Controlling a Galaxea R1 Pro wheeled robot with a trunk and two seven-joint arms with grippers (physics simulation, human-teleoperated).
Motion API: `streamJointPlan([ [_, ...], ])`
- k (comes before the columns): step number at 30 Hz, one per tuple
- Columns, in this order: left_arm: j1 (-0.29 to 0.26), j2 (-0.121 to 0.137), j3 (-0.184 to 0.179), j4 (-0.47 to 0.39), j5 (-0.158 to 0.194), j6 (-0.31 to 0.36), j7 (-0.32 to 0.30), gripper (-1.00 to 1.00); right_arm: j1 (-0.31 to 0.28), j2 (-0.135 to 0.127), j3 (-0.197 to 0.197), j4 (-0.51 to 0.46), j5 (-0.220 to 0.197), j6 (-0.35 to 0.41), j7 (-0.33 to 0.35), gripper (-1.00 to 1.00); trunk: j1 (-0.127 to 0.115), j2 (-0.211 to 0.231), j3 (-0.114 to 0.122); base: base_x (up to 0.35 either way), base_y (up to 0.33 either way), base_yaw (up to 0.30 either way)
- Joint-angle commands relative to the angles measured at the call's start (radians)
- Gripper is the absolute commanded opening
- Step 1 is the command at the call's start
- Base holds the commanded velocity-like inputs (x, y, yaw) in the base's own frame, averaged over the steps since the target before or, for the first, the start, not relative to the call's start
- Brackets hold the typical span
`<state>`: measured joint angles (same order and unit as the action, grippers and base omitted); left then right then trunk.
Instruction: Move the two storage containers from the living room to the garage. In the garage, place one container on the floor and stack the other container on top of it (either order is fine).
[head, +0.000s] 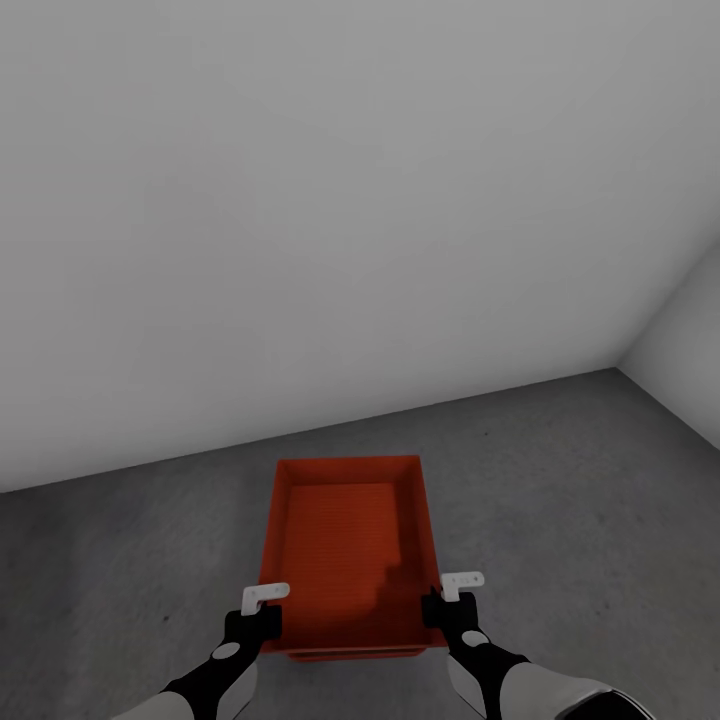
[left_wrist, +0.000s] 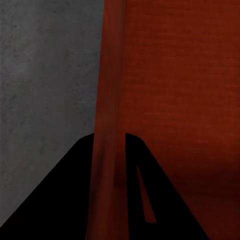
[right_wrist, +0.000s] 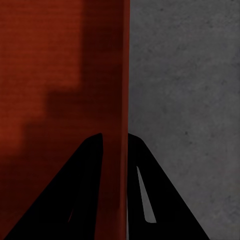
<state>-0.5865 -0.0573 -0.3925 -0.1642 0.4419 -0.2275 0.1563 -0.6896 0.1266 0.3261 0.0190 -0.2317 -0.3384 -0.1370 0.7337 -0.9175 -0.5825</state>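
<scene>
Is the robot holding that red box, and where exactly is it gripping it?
Yes. Both arms hold the orange-red storage container: the left gripper pinches its left wall, the right gripper its right wall, jaws straddling each rim.

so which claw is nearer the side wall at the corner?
Right. The right claw grips the bin on the side toward that wall; the left claw grips the opposite rim.

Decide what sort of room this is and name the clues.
Probably a garage or bare storage room: dull grey concrete floor, plain pale walls meeting at a corner, no furniture, just two orange-red bins.
</scene>
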Motion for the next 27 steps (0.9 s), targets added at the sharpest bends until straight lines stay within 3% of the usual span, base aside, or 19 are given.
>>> streamJointPlan([
  [1, -0.001, -0.007, 0.006, -0.001, -0.003, -0.002, 0.012, -1.00, -0.001, 0.011, -0.007, 0.003, -0.005, -0.003, 0.001, -1.00, 0.000, -0.001, -0.001, 0.000, 0.000, 0.000],
  [27, -0.001, -0.007, 0.006, -0.001, -0.003, -0.002, 0.012, -1.00, -0.001, 0.010, -0.009, 0.003, -0.005, -0.002, 0.001, -1.00, 0.000, -0.001, -0.010, 0.000, 0.000, 0.027],
])
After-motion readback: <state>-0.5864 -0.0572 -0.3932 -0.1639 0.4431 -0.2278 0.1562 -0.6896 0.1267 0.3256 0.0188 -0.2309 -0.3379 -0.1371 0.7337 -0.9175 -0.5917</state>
